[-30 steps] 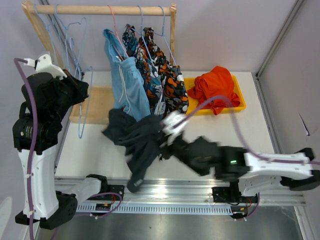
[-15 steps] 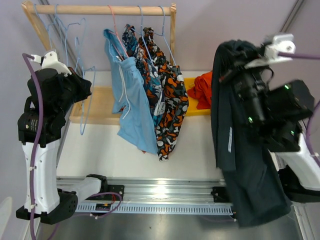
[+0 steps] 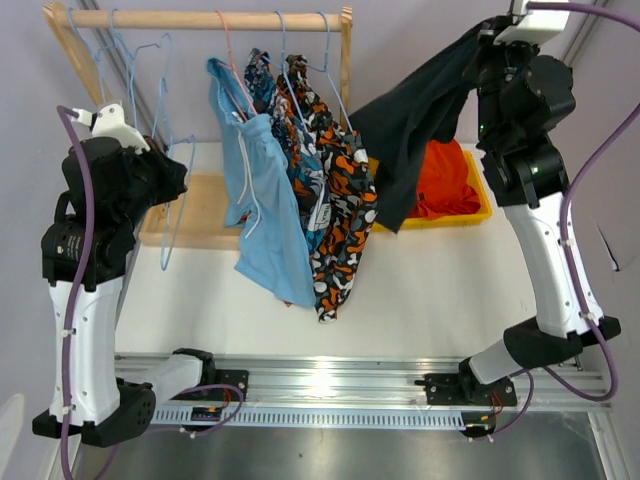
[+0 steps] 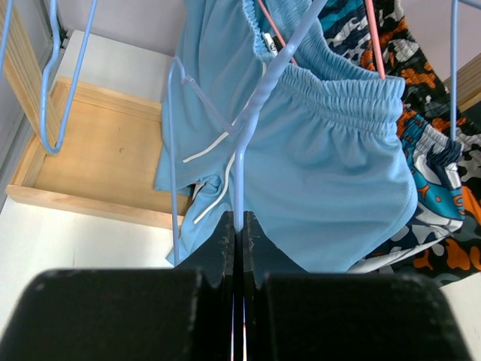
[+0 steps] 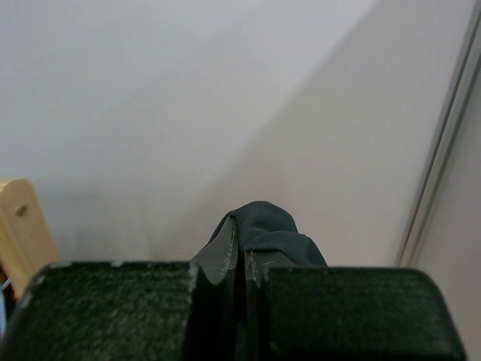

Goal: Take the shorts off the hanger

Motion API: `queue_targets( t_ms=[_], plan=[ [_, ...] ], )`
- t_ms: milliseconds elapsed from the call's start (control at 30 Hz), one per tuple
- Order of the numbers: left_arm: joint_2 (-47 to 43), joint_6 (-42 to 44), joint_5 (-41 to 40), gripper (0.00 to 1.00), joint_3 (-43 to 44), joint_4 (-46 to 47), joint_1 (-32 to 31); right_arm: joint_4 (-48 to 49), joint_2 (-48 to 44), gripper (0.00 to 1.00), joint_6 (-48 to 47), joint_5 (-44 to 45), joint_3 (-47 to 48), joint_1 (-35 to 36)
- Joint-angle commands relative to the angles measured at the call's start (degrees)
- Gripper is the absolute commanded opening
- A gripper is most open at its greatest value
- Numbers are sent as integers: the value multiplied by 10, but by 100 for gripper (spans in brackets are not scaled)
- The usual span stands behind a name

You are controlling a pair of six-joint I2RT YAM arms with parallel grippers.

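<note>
My right gripper [image 3: 492, 38] is shut on the dark grey shorts [image 3: 415, 130] and holds them high at the back right; they drape down to the left over the yellow tray [image 3: 484, 205]. In the right wrist view a fold of that fabric [image 5: 263, 226] sits pinched between my jaws. The plain orange shorts [image 3: 442, 180] lie in the tray. The light blue shorts [image 3: 262, 215], the blue-and-orange print pair [image 3: 303, 160] and the blotch print pair [image 3: 345, 200] hang on hangers from the rail. My left gripper [image 4: 238, 226] is shut on the wire of an empty light blue hanger [image 4: 259, 90], left of the light blue shorts [image 4: 331, 173].
A wooden rack with a top rail [image 3: 180, 18] and a flat wooden base [image 3: 205, 210] stands at the back left. Several empty wire hangers [image 3: 140, 60] hang at the rail's left end. A wall corner post [image 3: 560, 70] rises at the back right.
My right arm has swung the dark grey shorts from the front right up and back, so they now hang over the yellow tray. My left arm has barely moved.
</note>
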Motion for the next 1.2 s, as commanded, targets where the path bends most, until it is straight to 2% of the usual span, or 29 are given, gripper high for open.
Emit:
queue_targets(
  t_ms=[0, 100, 200, 233, 333, 367, 467, 500, 533, 600, 633, 667, 700, 733, 767, 800, 900, 1167],
  plan=[
    [-10, 16, 11, 0, -6, 33, -4, 71, 16, 0, 66, -73, 17, -49],
    [-10, 19, 3, 0, -11, 35, -4, 98, 35, 0, 86, -92, -21, -58],
    [-7, 19, -7, 0, -11, 39, -4, 115, 32, 0, 119, -106, -107, -60],
    [-4, 21, -9, 0, -9, 41, -4, 150, 18, 0, 123, -107, -179, -60],
    [9, 26, -21, 0, 17, 39, -4, 211, -1, 0, 174, -119, -303, -67],
    [21, 29, -22, 0, 25, 36, -4, 228, -1, 0, 187, -135, -383, -72],
    [47, 32, -17, 0, 76, 22, -3, 310, 46, 0, 246, -151, -492, -98],
    [63, 32, -8, 0, 85, 21, -3, 302, 69, 9, 259, -174, -485, -107],
    [73, 32, -4, 0, 108, 19, -3, 198, 98, 36, 283, -196, -453, -126],
    [101, 32, 6, 0, 155, 7, -3, 81, 173, 57, 307, -201, -351, -133],
    [112, 33, 6, 0, 167, 5, -3, 69, 176, 92, 308, -199, -354, -133],
    [121, 33, 4, 0, 203, 1, -3, 89, 166, 99, 308, -198, -374, -128],
    [141, 38, 2, 0, 214, -1, -3, 112, 132, 99, 309, -196, -431, -126],
    [153, 40, -2, 0, 227, -1, -2, 159, 114, 99, 315, -198, -454, -122],
    [164, 41, -4, 0, 238, -4, -1, 165, 99, 99, 318, -201, -471, -120],
    [175, 44, -6, 0, 272, -3, 1, 164, 86, 99, 319, -201, -482, -119],
    [215, 48, -10, 0, 304, 6, 10, 142, 29, 100, 326, -208, -519, -103],
    [296, 59, 6, 0, 322, 104, 57, 145, -232, 99, 353, -183, -732, -10]
  ],
)
